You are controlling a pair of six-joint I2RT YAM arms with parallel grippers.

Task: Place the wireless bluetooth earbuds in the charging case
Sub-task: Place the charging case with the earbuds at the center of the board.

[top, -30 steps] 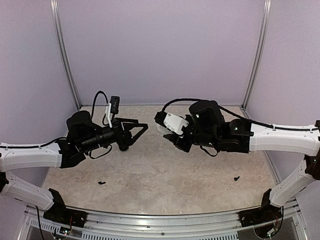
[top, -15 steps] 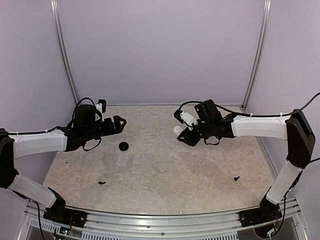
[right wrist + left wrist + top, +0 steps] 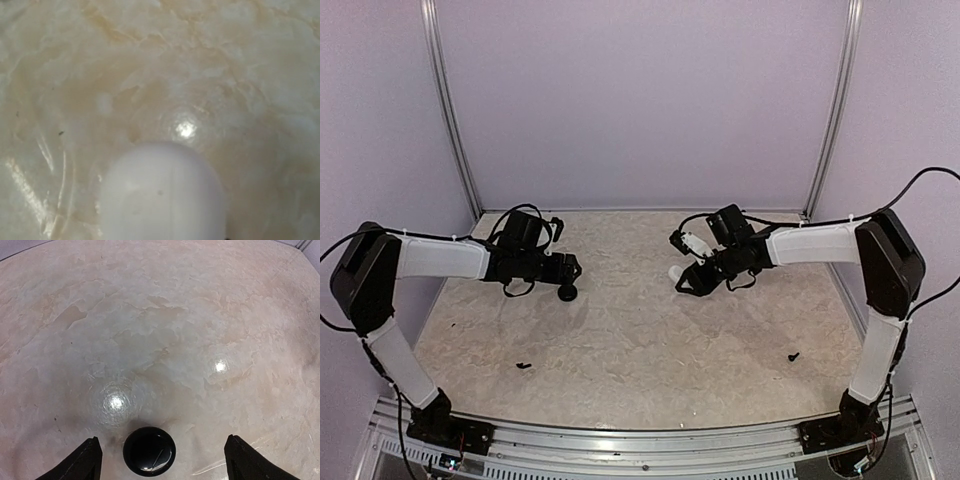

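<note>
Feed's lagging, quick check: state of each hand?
Left hand: open, empty, over the black disc.
Right hand: closed, holding the charging case.

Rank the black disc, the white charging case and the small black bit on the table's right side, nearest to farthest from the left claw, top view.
1. black disc, right beside the left claw, on its near side.
2. charging case, across the table's middle, to the right.
3. small black bit, far right, toward the near edge.
</note>
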